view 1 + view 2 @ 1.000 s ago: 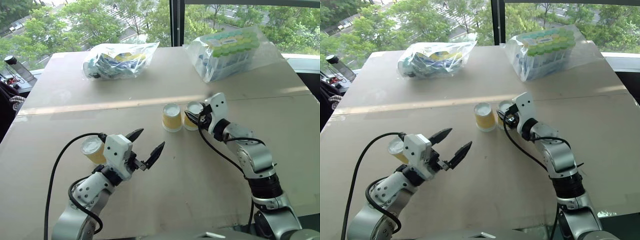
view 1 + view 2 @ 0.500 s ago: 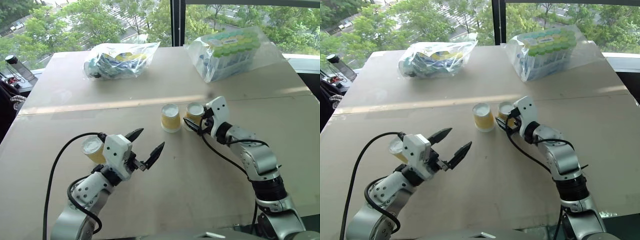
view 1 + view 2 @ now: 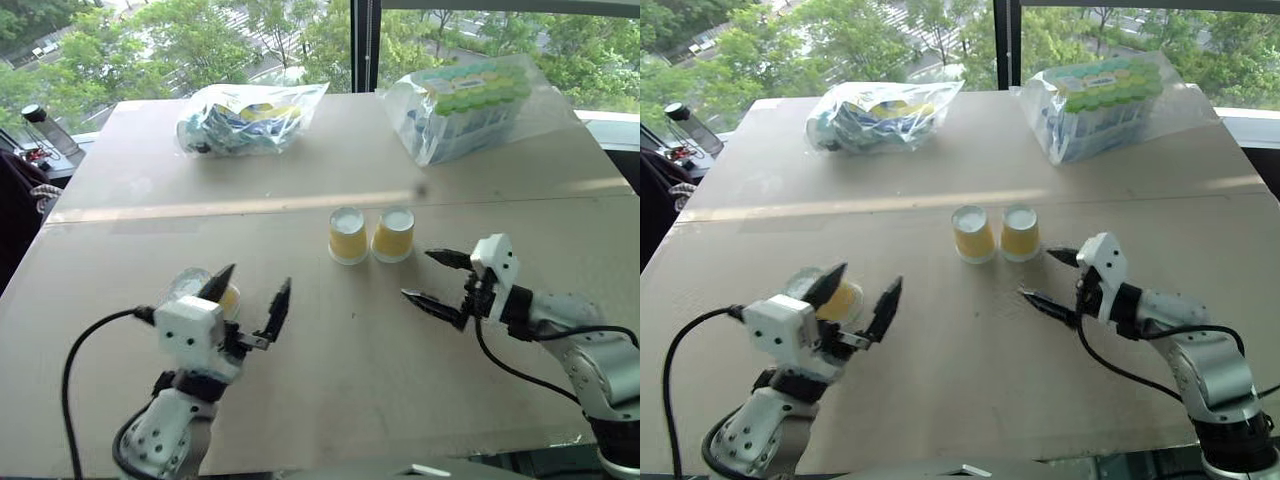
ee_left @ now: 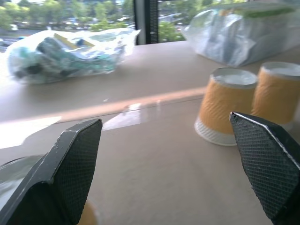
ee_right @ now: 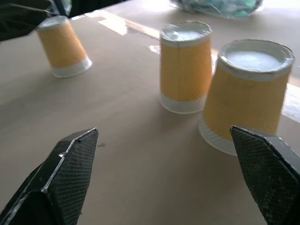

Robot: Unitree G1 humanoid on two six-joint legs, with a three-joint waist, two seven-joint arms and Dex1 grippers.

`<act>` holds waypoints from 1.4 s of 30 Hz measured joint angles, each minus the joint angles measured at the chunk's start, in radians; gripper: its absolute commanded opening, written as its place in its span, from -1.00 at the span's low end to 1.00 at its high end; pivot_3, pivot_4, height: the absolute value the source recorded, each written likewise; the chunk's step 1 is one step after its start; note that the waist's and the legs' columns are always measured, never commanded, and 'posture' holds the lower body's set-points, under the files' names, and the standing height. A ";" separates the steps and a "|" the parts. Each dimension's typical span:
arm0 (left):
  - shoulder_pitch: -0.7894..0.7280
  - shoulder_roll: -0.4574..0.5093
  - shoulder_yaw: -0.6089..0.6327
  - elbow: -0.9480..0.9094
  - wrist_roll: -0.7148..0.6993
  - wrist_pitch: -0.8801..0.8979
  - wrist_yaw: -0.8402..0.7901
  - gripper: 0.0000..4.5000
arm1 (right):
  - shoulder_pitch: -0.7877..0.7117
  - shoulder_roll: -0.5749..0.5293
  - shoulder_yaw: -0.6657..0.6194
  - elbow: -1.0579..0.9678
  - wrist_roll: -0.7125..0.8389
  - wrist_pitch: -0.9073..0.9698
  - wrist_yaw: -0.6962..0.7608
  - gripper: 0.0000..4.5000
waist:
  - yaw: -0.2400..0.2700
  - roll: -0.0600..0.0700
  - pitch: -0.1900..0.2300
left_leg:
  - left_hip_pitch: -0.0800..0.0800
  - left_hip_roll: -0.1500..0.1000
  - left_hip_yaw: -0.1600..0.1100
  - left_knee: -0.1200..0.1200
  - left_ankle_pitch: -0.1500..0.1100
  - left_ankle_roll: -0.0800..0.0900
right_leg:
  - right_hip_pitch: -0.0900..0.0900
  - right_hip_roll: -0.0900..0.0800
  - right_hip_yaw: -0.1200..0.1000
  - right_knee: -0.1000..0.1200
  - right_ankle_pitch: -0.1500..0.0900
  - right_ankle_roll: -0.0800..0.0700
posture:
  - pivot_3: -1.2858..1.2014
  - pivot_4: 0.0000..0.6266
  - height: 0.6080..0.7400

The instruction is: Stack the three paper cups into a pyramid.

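Note:
Two yellow-orange paper cups (image 3: 348, 236) (image 3: 393, 234) stand upside down, side by side, near the table's middle. The third paper cup (image 3: 196, 288) stands upside down at the near left, partly hidden behind my left gripper's outer finger (image 3: 217, 283). My left gripper (image 3: 252, 296) is open with nothing between its fingers, and the third cup is just off its left side. My right gripper (image 3: 419, 276) is open and empty, a short way nearer than the pair and to its right. The right wrist view shows the pair (image 5: 185, 65) (image 5: 248, 93) ahead and the third cup (image 5: 63, 47) farther off.
A clear bag of packaged goods (image 3: 245, 120) lies at the back left of the brown table (image 3: 350, 400). A bag of green-capped containers (image 3: 470, 100) lies at the back right. A bottle (image 3: 45, 128) stands off the table's left edge. A seam crosses the table behind the cups.
My right gripper opened off the right-hand cup of the pair and drew back toward me and to the right. My left gripper pulled back and left, now beside the third cup.

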 measured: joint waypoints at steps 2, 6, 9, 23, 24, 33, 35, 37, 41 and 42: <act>0.056 -0.059 -0.001 -0.009 0.055 -0.038 0.053 1.00 | 0.015 -0.019 -0.009 0.000 0.022 -0.046 0.058 0.99 | 0.003 -0.004 0.002 | 0.000 0.000 0.001 0.000 0.000 0.001 | 0.001 0.000 0.000 0.000 0.000 0.001 | 0.03 -0.52 1.00; 0.094 -0.131 0.011 -0.010 0.087 -0.066 0.125 1.00 | 0.005 0.028 -0.020 0.007 0.071 -0.133 0.109 0.99 | 0.019 -0.007 0.004 | 0.001 0.001 0.000 0.001 -0.001 0.001 | 0.002 0.000 -0.001 0.000 0.000 0.001 | 0.03 -0.52 1.00; 0.088 -0.154 0.029 -0.002 0.088 -0.069 0.153 1.00 | -0.019 0.057 -0.023 0.015 0.123 -0.167 0.130 0.99 | 0.031 -0.008 0.005 | 0.001 0.001 0.000 0.001 -0.001 0.001 | 0.002 0.000 -0.001 -0.001 0.000 0.001 | 0.03 -0.52 1.00; -0.155 -0.101 0.066 0.228 0.123 -0.089 0.161 1.00 | -0.052 0.051 -0.010 0.048 0.149 -0.175 0.148 0.99 | 0.046 -0.009 0.005 | 0.001 0.001 0.001 0.001 -0.001 0.002 | 0.002 0.000 -0.005 -0.002 0.001 0.001 | 0.03 -0.52 1.00; -0.160 -0.097 0.069 0.232 0.123 -0.089 0.162 1.00 | -0.052 0.051 -0.010 0.048 0.149 -0.175 0.147 0.99 | 0.046 -0.009 0.005 | 0.001 0.001 0.001 0.001 -0.001 0.002 | 0.002 0.000 -0.005 -0.002 0.001 0.001 | 0.03 -0.52 1.00; -0.226 -0.060 0.103 0.310 0.119 -0.081 0.159 1.00 | -0.052 0.051 -0.004 0.044 0.154 -0.175 0.139 0.99 | 0.046 -0.009 0.005 | 0.001 0.001 0.000 0.001 -0.001 0.002 | 0.002 0.000 -0.005 -0.001 0.001 0.001 | 0.03 -0.52 1.00; -0.230 -0.058 0.103 0.313 0.116 -0.077 0.156 1.00 | -0.052 0.051 -0.004 0.043 0.154 -0.175 0.137 0.99 | 0.046 -0.009 0.005 | 0.001 0.001 0.001 0.002 -0.001 0.002 | 0.002 0.000 -0.005 -0.001 0.001 0.001 | 0.03 -0.52 1.00; -0.232 -0.058 0.103 0.313 0.112 -0.074 0.155 1.00 | -0.052 0.051 -0.004 0.043 0.155 -0.175 0.136 0.99 | 0.046 -0.009 0.005 | 0.001 0.001 0.001 0.002 -0.001 0.002 | 0.002 0.000 -0.005 -0.001 0.001 0.001 | 0.03 -0.52 1.00; -0.247 -0.056 0.103 0.313 0.103 -0.055 0.154 1.00 | -0.048 0.051 -0.003 0.038 0.160 -0.175 0.136 0.99 | 0.046 -0.009 0.005 | 0.001 0.001 0.000 0.002 -0.001 0.002 | 0.002 0.000 -0.005 -0.001 0.001 0.001 | 0.03 -0.52 1.00; -0.261 -0.053 0.103 0.313 0.102 -0.047 0.154 1.00 | -0.045 0.051 -0.003 0.033 0.163 -0.175 0.138 0.99 | 0.046 -0.009 0.005 | 0.001 0.001 0.000 0.002 -0.001 0.002 | 0.002 0.000 -0.005 -0.001 0.001 0.001 | 0.03 -0.52 1.00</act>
